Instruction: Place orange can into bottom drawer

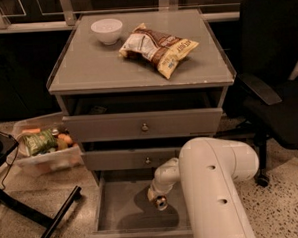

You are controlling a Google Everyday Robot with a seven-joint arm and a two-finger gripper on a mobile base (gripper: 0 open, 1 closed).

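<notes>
Your claw (158, 198) is closed around the small orange-gold drink can (162, 204), inside the open, shallow grey bottom drawer (123, 213). Its label is unreadable.

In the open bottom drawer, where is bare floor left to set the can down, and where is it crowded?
Bottom drawer: the floor is bare from its left wall to the gripper, which holds the orange can above the middle. The right side is hidden behind the arm.
</notes>
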